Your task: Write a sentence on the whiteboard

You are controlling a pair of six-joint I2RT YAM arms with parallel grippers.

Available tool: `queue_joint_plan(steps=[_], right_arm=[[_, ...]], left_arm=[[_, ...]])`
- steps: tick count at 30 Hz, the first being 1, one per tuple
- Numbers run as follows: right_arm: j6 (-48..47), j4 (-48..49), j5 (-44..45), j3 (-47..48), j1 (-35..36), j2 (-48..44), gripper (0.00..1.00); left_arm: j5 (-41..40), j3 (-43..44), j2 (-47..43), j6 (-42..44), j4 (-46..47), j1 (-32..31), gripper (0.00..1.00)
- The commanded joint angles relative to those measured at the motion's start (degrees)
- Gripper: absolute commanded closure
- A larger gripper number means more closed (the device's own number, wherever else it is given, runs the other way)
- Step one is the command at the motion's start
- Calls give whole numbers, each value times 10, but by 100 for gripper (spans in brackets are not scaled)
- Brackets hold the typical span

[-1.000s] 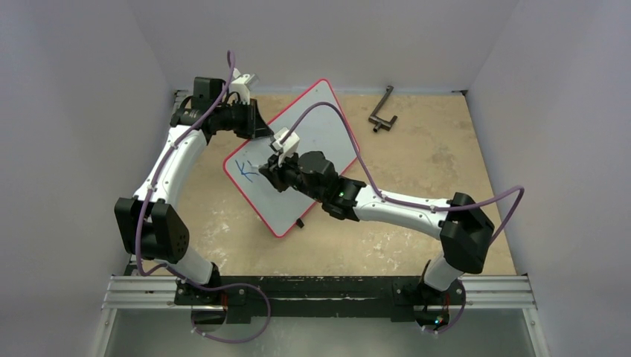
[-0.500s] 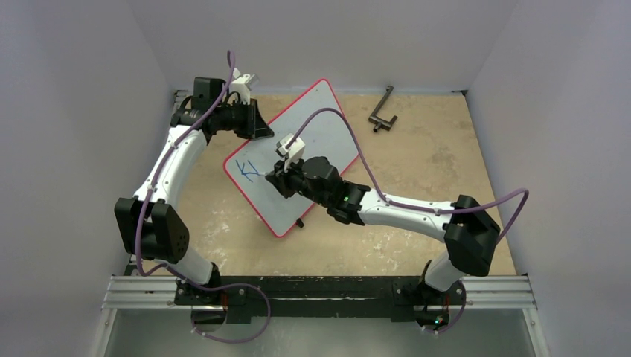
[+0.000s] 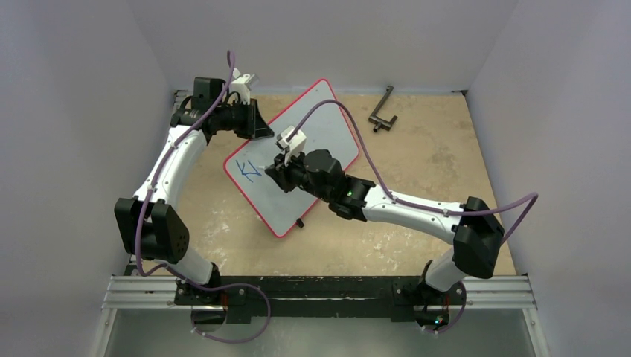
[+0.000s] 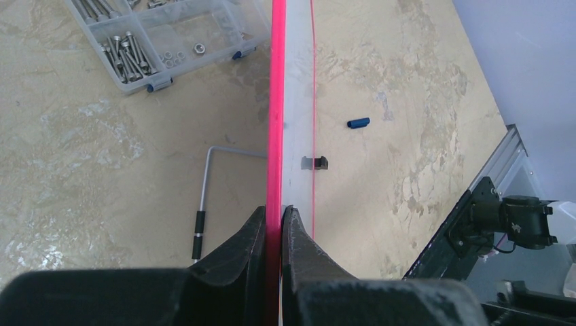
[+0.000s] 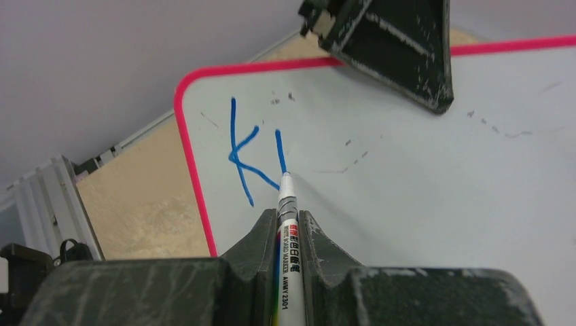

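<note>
The whiteboard (image 3: 259,199) lies slanted across the middle of the table, white with a red rim (image 4: 277,102). My left gripper (image 3: 257,123) is shut on its far left edge, one finger on each side of the rim (image 4: 277,209). My right gripper (image 5: 286,212) is shut on a white marker (image 5: 289,238), hovering over the board's left part (image 3: 274,175). The marker's tip is lifted off the whiteboard (image 5: 421,190) near the lower end of a short blue stroke. Of the sentence, a blue "K" and that stroke (image 5: 241,149) show near the board's left corner (image 3: 248,169).
A clear compartment box of screws (image 4: 163,37), a thin bent metal rod (image 4: 204,197) and a blue cap (image 4: 358,123) lie on the table by the board. A black clip (image 3: 300,222) sits at the board's near edge. A black tool (image 3: 382,111) lies at the back right.
My right gripper has shifted slightly with the marker, and a short blue stroke has appeared beside the "K". The left gripper has kept its hold on the rim.
</note>
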Motion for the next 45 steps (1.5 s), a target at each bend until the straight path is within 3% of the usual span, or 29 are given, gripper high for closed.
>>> queue_joint_plan(steps=[1, 17, 45], right_arm=[[-16, 12, 2, 66, -2, -7, 100], [-12, 14, -13, 140, -2, 60, 100], [-7, 3, 7, 110, -2, 50, 100]], left_arm=[[-37, -12, -4, 37, -51, -11, 100], [-40, -10, -6, 36, -53, -11, 100], [-43, -10, -9, 38, -55, -11, 100]])
